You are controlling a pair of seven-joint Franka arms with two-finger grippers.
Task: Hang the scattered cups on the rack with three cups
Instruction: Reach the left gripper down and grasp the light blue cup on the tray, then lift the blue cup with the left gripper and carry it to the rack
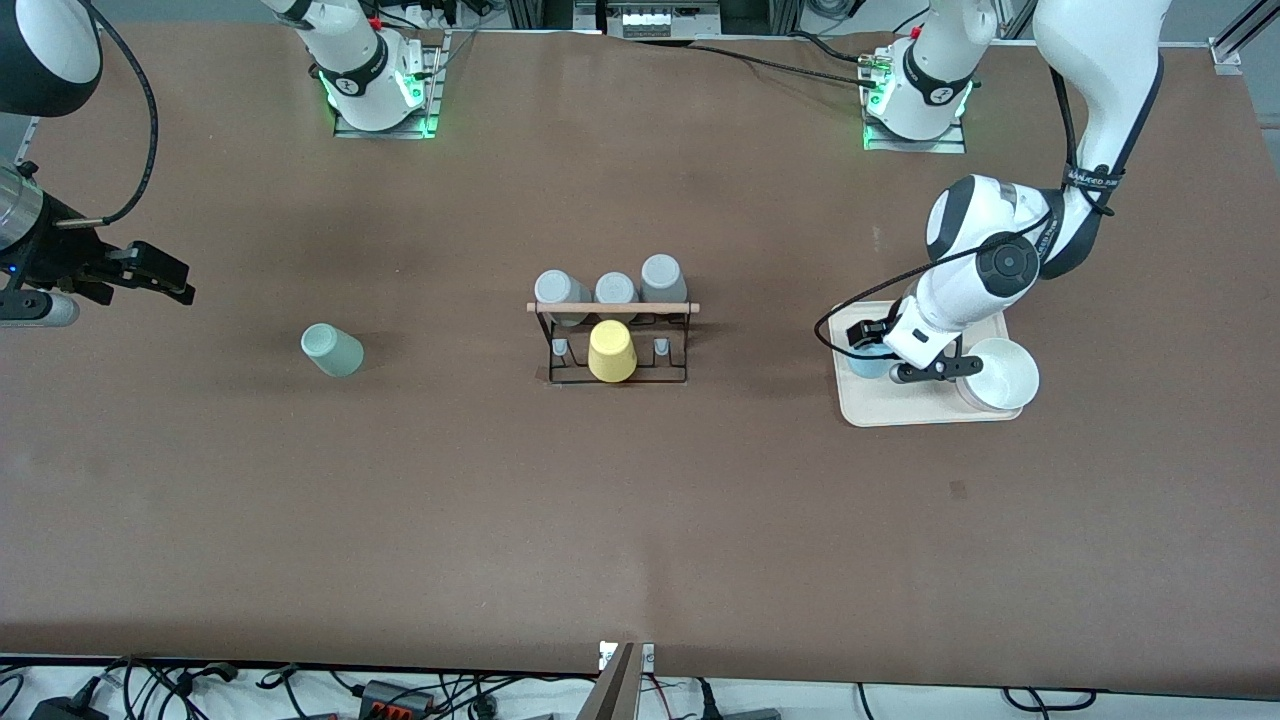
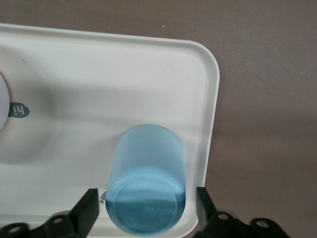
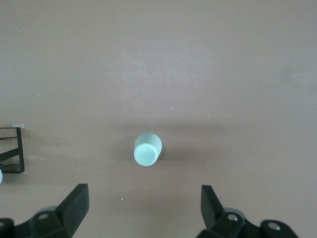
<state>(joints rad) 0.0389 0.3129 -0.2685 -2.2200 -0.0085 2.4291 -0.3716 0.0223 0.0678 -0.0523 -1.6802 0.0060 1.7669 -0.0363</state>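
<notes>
At the right arm's end of the bench [image 1: 640,520], the right end effector [image 3: 143,203] hangs in the air with its fingers spread apart, holding nothing. Near it, a sage green cup [image 1: 332,351] stands on the bench. Midway along stands the black wire rack [image 1: 612,345], carrying three grey cups [image 1: 614,290] and a yellow cup [image 1: 611,351]. Toward the left arm's end, a beige tray [image 1: 900,412] holds a white bowl [image 1: 1000,374] and a light blue cup [image 2: 147,186], which sits between the left end effector [image 2: 147,208] fingers; whether they grip it cannot be told.
</notes>
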